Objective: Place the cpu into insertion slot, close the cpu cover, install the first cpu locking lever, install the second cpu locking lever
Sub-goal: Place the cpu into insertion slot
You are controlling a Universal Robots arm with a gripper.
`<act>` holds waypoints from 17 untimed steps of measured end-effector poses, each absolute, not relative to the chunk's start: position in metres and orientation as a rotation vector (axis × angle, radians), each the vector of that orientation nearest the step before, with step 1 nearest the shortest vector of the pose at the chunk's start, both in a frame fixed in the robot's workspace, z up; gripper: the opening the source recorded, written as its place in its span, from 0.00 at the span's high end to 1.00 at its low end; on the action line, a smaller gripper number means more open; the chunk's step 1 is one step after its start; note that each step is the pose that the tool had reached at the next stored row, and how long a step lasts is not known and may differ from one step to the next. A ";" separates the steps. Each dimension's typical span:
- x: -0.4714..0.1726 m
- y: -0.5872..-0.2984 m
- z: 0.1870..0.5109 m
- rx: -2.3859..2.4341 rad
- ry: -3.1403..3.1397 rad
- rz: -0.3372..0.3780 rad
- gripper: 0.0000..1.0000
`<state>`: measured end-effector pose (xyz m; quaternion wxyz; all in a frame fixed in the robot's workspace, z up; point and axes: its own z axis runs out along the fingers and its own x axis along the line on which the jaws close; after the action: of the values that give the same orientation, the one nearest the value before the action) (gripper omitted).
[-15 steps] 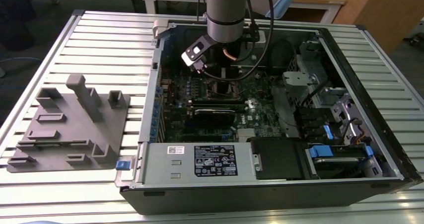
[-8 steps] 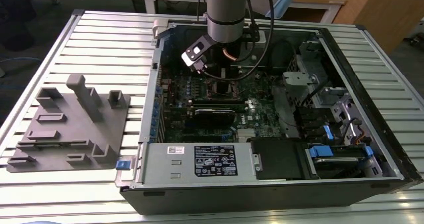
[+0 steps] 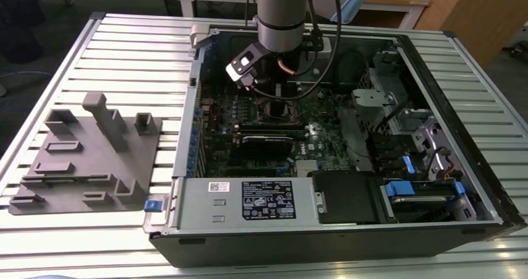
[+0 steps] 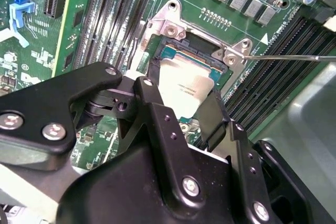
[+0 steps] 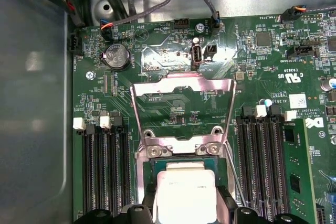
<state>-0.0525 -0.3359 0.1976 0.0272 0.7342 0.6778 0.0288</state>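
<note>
The cpu (image 4: 185,87), a flat square chip with a silvery top, sits between my gripper's (image 4: 184,98) black fingers (image 4: 153,90), which flank two opposite sides and appear shut on it. It is in or just above the insertion slot (image 4: 173,24) on the green motherboard. In the first wrist view the cpu (image 5: 186,192) lies below the cpu cover (image 5: 181,85), a silver frame swung open and lying back on the board. A thin locking lever (image 4: 289,56) sticks out sideways from the socket. In the exterior view my gripper (image 3: 279,96) reaches down into the open computer case.
Black memory slots (image 5: 102,166) flank the socket on both sides. A coin battery (image 5: 116,56) and cables (image 3: 330,62) lie beyond the cover. A grey fixture block (image 3: 86,155) stands outside the case on the exterior view's left. The power supply (image 3: 247,198) fills the case's near side.
</note>
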 end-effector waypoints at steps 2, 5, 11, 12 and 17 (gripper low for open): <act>-0.052 -0.336 0.197 2.276 2.084 0.088 0.47; -0.052 -0.336 0.197 2.279 2.080 0.088 0.47; -0.054 -0.336 0.196 2.282 2.084 0.095 0.47; -0.054 -0.336 0.196 2.281 2.085 0.096 0.47; -0.054 -0.336 0.196 2.277 2.090 0.096 0.47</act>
<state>-0.0535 -0.3359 0.1961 0.0247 0.7361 0.6757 0.0311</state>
